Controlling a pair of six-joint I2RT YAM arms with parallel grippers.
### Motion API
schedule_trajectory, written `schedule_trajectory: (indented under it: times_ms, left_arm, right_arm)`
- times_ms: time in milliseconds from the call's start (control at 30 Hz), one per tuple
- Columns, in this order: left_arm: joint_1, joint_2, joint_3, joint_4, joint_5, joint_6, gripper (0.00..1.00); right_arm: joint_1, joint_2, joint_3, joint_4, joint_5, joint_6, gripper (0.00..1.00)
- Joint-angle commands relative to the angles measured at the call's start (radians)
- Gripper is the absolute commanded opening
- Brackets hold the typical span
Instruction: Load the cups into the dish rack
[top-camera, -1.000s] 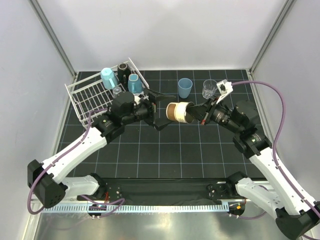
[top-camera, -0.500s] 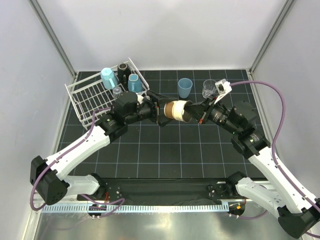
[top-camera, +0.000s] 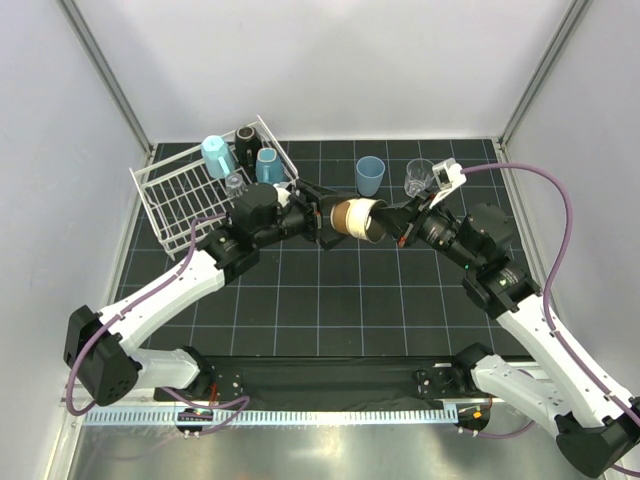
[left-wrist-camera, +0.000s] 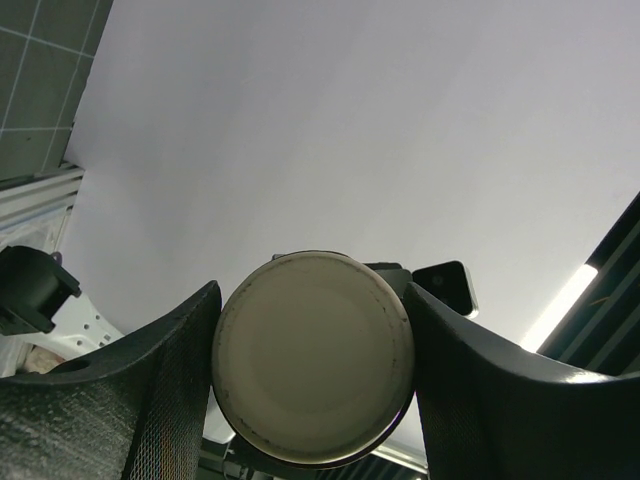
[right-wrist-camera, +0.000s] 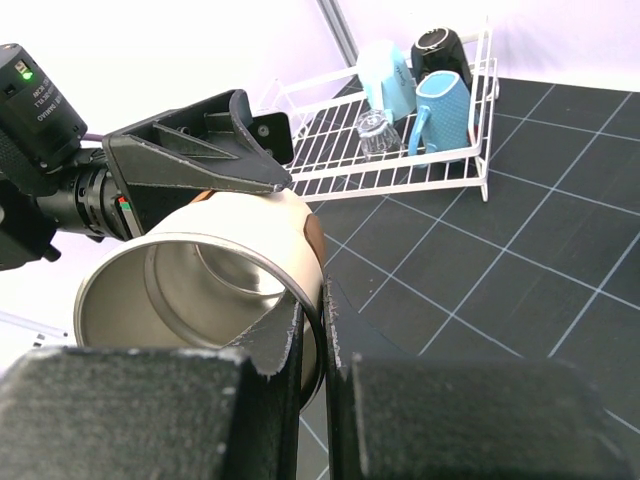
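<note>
Cream metal meets two grippers at once: the cream metallic cup (top-camera: 358, 220) with a brown band hangs on its side in the air just off the dish rack (top-camera: 165, 195), at that rack's right-hand corner as the overhead camera sees it. The right gripper (top-camera: 385, 222) pinches the cup's rim, one finger inside the mouth and one outside, as its wrist camera shows (right-wrist-camera: 310, 330). The left gripper (top-camera: 322, 218) reaches in from the rack side, and its fingers (left-wrist-camera: 150, 380) bracket the cup's pale base (left-wrist-camera: 313, 370) closely on both flanks; whether they are actually squeezing it cannot be told.

Four cups sit along the white wire rack's far end: a pale blue handled mug, a black mug (top-camera: 246, 140), a blue handled mug (top-camera: 267, 166) and a small clear glass (top-camera: 235, 183). Beyond the held cup, farther right of the rack, a blue cup (top-camera: 370, 176) stands upright on the black gridded mat (top-camera: 300, 300), and a second clear glass (top-camera: 418, 177) stands farther right again.
</note>
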Motion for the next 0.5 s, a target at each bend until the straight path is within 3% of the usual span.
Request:
schedule_trajectory:
  times_ms: [0, 167, 467]
  left_arm:
    - [-0.006, -0.005, 0.032, 0.157, 0.005, -0.161, 0.34]
    - [-0.008, -0.022, 0.032, 0.136, -0.003, -0.153, 0.60]
    - [-0.006, -0.018, 0.069, 0.125, 0.002, -0.136, 0.80]
  right_arm:
    - [0.014, -0.009, 0.002, -0.023, 0.023, -0.013, 0.06]
    - [0.013, -0.018, 0.006, -0.040, 0.101, -0.002, 0.04]
    - [0.032, -0.021, -0.021, -0.011, 0.169, 0.032, 0.04]
